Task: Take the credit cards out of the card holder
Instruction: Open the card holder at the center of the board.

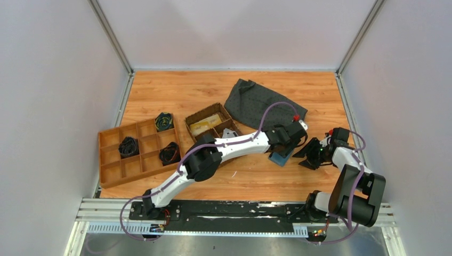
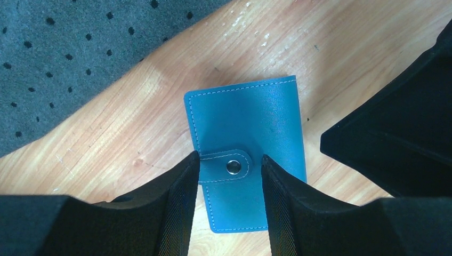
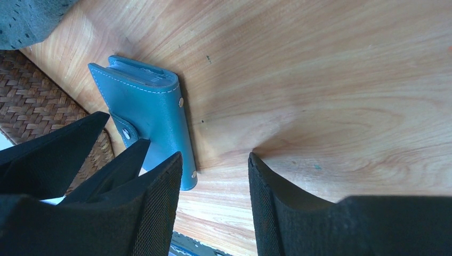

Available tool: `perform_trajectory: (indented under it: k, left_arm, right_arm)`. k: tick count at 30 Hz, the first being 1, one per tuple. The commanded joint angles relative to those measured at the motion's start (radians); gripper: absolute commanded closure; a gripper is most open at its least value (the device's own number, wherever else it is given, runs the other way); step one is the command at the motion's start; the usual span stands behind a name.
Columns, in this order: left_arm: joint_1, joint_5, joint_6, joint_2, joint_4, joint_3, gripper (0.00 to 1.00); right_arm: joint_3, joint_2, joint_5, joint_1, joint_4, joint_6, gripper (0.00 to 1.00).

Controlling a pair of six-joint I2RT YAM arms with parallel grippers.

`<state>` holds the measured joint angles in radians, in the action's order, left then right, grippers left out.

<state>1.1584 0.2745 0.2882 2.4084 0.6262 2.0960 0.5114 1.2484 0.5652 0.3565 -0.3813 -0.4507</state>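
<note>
The card holder (image 1: 279,158) is a small blue-teal wallet lying flat on the wooden table, folded shut, with its snap tab fastened (image 2: 233,166). My left gripper (image 2: 230,160) is open just above it, one finger on each side of the tab; I cannot tell whether it touches. In the top view the left gripper (image 1: 288,145) covers most of the holder. My right gripper (image 3: 214,160) is open and empty, low over bare wood just right of the holder (image 3: 152,114). It also shows in the top view (image 1: 311,153). The credit cards are hidden inside.
A dark grey dotted cloth (image 1: 264,102) lies behind the holder. A brown woven basket (image 1: 212,125) stands left of it, close to the left arm. An orange-brown divided tray (image 1: 137,153) with black coiled items sits at the far left. Grey walls enclose the table.
</note>
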Motion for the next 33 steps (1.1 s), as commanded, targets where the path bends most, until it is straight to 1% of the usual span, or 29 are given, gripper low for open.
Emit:
perform_trajectory:
  k: [1, 3, 4, 5, 8, 10, 11, 13, 17, 26, 30, 33]
  left_arm:
    - [0.006, 0.01, 0.0, 0.043, 0.008, -0.015, 0.51]
    - [0.006, 0.014, -0.003, 0.05, 0.007, -0.015, 0.52]
    - [0.006, 0.02, -0.002, 0.053, 0.006, -0.015, 0.58]
    - [0.006, 0.023, -0.001, 0.053, 0.006, -0.015, 0.61]
    - [0.007, 0.019, -0.001, 0.048, 0.005, -0.021, 0.69]
    - [0.006, 0.019, -0.004, 0.04, 0.004, -0.025, 0.71]
    - [0.006, 0.022, -0.005, 0.035, 0.005, -0.028, 0.75]
    - [0.007, 0.029, -0.003, 0.022, 0.005, -0.036, 0.77]
    - [0.006, 0.045, -0.009, -0.007, 0.004, -0.039, 0.99]
    - [-0.001, 0.015, -0.014, -0.124, 0.007, -0.09, 1.0]
    - [-0.046, -0.109, 0.028, -0.196, 0.005, -0.141, 1.0]
    - [-0.095, -0.217, 0.063, -0.241, -0.001, -0.183, 1.0]
  right_arm:
    - [-0.014, -0.002, 0.006, 0.015, -0.008, -0.005, 0.49]
    - [-0.015, -0.006, 0.007, 0.016, -0.008, -0.004, 0.49]
    - [-0.016, -0.008, 0.007, 0.015, -0.008, -0.005, 0.49]
    - [-0.019, -0.011, 0.004, 0.015, -0.008, -0.004, 0.49]
    - [-0.025, -0.012, 0.003, 0.015, -0.008, -0.007, 0.49]
    - [-0.026, -0.012, 0.005, 0.015, -0.007, -0.007, 0.49]
    - [-0.027, -0.013, 0.006, 0.015, -0.005, -0.008, 0.49]
    - [-0.03, -0.014, 0.007, 0.016, -0.004, -0.004, 0.49]
    - [-0.027, 0.001, 0.02, 0.015, 0.001, 0.005, 0.49]
    - [-0.019, 0.0, 0.071, 0.015, 0.005, 0.023, 0.51]
    - [-0.007, -0.032, 0.104, 0.008, -0.002, 0.035, 0.51]
    - [0.01, -0.071, 0.111, -0.015, -0.023, 0.045, 0.54]
